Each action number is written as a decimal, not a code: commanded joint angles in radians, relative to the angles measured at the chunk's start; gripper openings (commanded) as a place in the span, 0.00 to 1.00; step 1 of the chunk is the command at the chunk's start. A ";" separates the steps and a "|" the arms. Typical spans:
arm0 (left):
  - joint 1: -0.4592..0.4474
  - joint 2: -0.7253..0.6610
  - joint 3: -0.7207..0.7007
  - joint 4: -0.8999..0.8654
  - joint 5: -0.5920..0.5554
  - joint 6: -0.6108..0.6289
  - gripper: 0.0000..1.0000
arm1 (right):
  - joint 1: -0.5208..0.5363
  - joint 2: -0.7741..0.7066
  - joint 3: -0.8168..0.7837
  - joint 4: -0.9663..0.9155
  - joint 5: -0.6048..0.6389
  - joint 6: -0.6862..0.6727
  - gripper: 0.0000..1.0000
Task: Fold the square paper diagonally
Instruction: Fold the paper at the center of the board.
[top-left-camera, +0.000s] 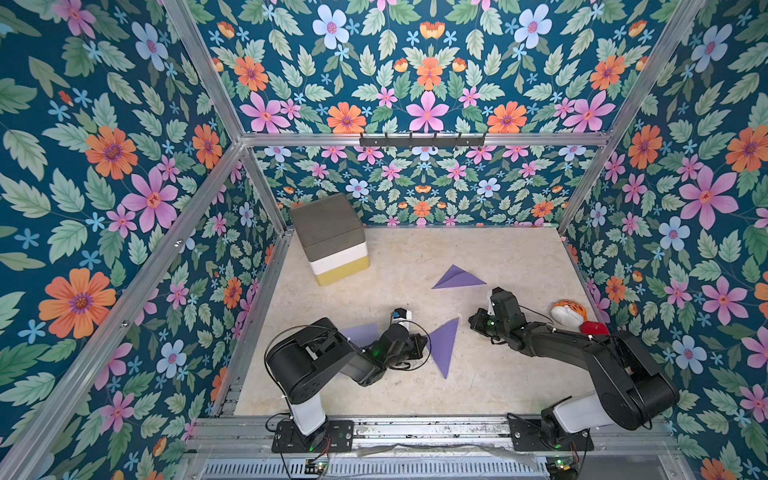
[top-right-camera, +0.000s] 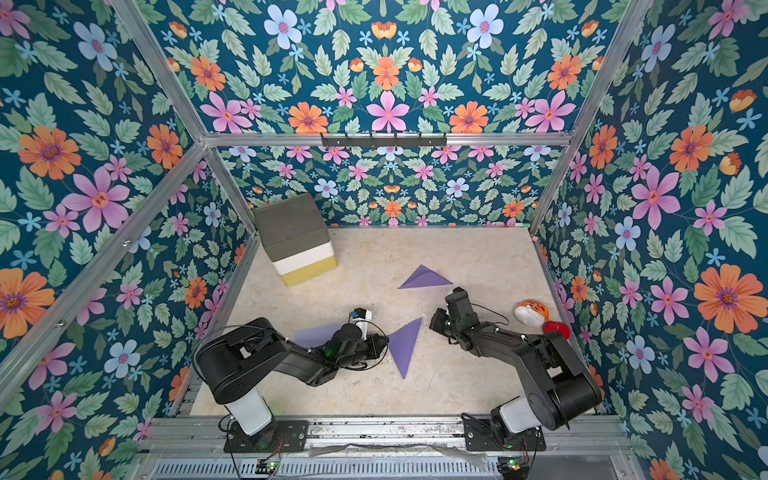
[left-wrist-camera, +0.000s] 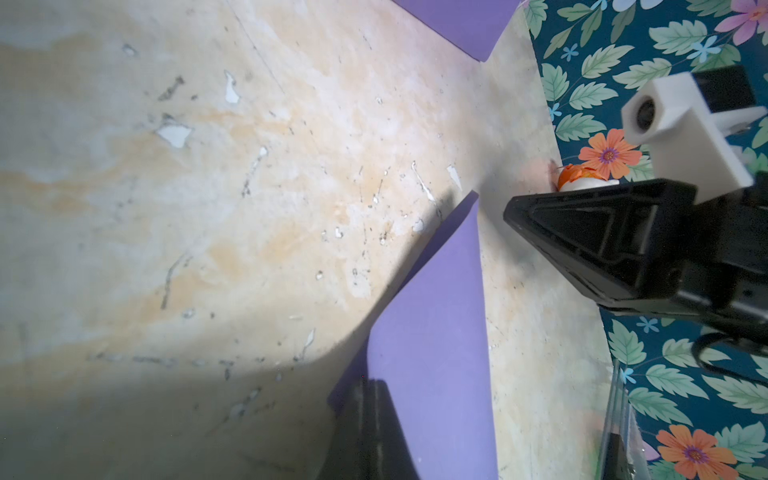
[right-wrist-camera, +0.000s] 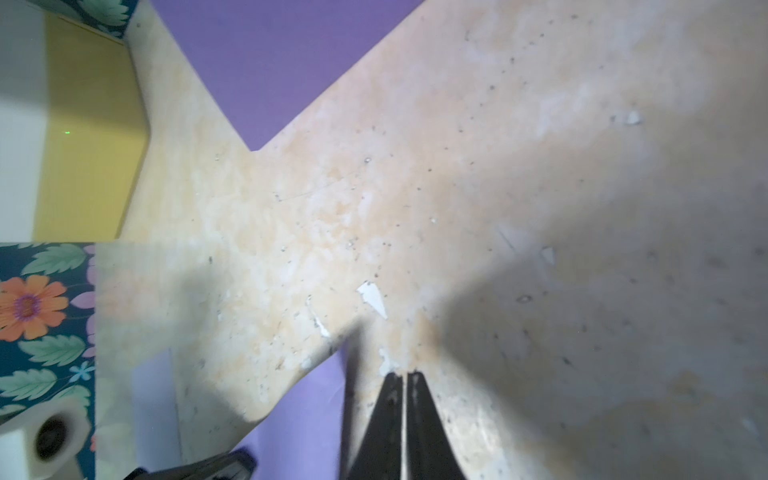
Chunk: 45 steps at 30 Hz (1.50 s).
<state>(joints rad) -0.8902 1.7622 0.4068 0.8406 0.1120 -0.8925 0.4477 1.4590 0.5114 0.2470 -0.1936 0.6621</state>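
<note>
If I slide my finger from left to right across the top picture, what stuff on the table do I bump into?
Stacked box → nearer purple paper triangle → orange tiger toy → red thing.

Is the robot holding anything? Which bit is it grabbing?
The left gripper seems to pinch the folded purple paper at its square corner, opposite the fold. The right gripper holds nothing.

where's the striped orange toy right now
In both top views the striped orange toy lies by the right wall, beside a red object, near the right arm.
</note>
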 joint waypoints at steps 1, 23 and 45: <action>0.000 0.025 -0.019 -0.389 -0.031 0.004 0.00 | 0.000 -0.028 -0.037 0.076 -0.116 0.041 0.19; -0.060 0.000 0.172 -0.448 -0.020 0.322 0.00 | 0.149 -0.351 -0.145 -0.109 0.129 0.116 0.26; -0.116 0.036 0.436 -0.472 0.141 0.546 0.27 | 0.149 -0.629 -0.309 -0.153 0.046 0.151 0.36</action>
<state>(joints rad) -1.0073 1.8217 0.8509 0.3531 0.2333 -0.3367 0.5957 0.7994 0.1959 0.0612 -0.1020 0.8249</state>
